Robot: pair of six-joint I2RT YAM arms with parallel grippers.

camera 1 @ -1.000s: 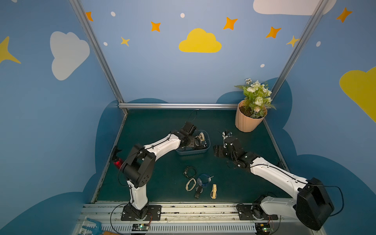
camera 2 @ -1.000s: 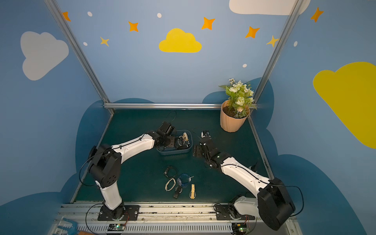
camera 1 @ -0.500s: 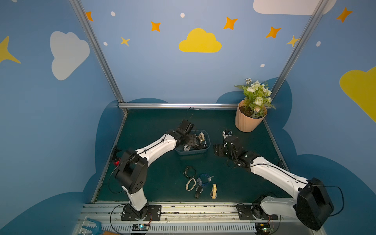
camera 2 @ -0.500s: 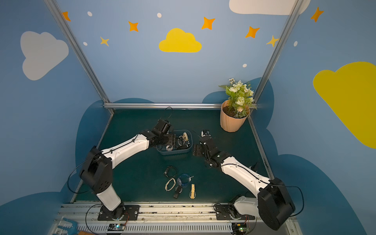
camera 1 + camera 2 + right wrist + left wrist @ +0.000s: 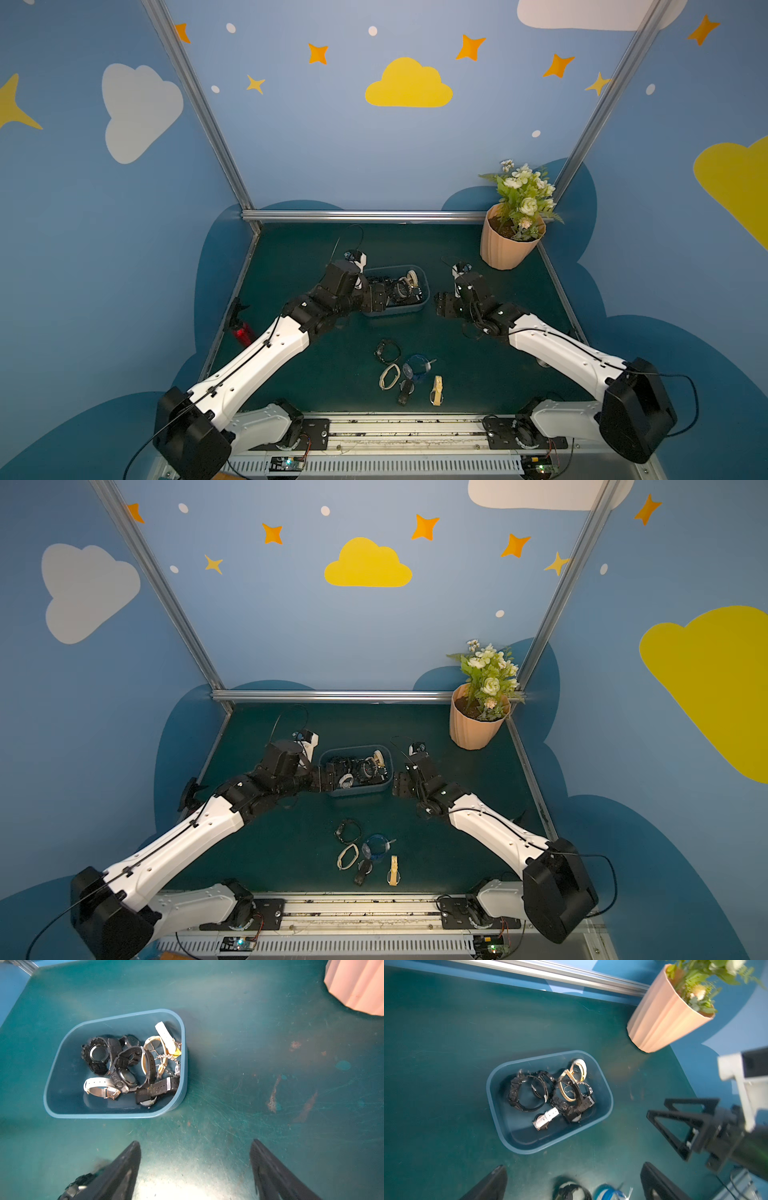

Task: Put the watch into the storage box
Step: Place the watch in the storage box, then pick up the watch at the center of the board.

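The blue-grey storage box (image 5: pixel 419 306) (image 5: pixel 358 792) stands mid-table and holds several watches, mostly black, some cream and gold. A white-strapped watch (image 5: pixel 545 1118) (image 5: pixel 99 1086) (image 5: pixel 345 780) lies inside the box at its near side. My left gripper (image 5: pixel 388 291) (image 5: pixel 574 1167) hovers over the box's left end, open, nothing between its fingers. My right gripper (image 5: pixel 442 301) (image 5: pixel 195 1142) is open and empty over bare mat just right of the box (image 5: pixel 116 1114).
Several more watches lie near the table's front: a black one (image 5: pixel 386 351), a cream one (image 5: pixel 389 376), a blue one (image 5: pixel 417 368) and a tan one (image 5: pixel 437 390). A peach flower pot (image 5: pixel 507 249) stands back right. A red object (image 5: pixel 243 330) sits at the left edge.
My left gripper has gone from shut to wide open over the storage box and drawn back slightly toward its left end. The right arm has stayed still.
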